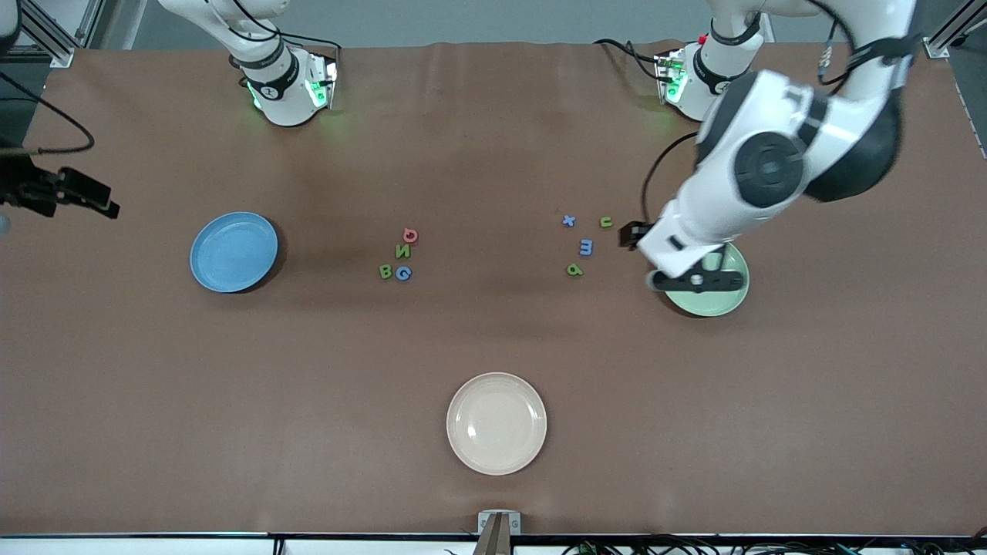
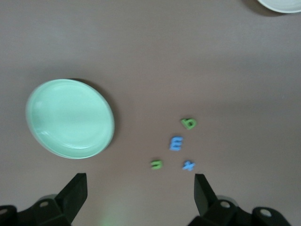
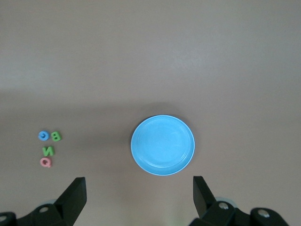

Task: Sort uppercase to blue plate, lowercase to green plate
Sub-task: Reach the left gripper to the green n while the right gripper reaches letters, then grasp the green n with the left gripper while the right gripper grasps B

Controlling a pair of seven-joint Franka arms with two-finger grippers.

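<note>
Plates and letters are lying on the brown table (image 1: 154, 385), and I am reading it as a clock face, with twelve toward my bases and six toward the front camera. The cream plate (image 1: 496, 423) is sitting nearest that camera, at six, with nothing in it. Farther up, the uppercase group is lying near the middle: B (image 1: 385, 271) and G (image 1: 404, 273) are sitting side by side, G at three o'clock of B, with N (image 1: 402, 251) at twelve of G and the red letter (image 1: 410, 236) just past N. The blue plate (image 1: 234, 251) is waiting at nine o'clock of them, well apart and holding nothing. The lowercase group is lying at about three o'clock of the capitals: p (image 1: 574, 270) nearest, m (image 1: 586, 247) at one o'clock of it, then x (image 1: 569, 220) and u (image 1: 606, 222) farthest. The green plate (image 1: 717, 304) is resting at four o'clock of them, also holding nothing. My left gripper (image 2: 139, 186) is hovering over that plate's rim, its fingers spread wide and gripping nothing. My right gripper (image 3: 138, 188) is hanging high, looking down on the blue plate, with its fingers likewise spread wide around nothing.
</note>
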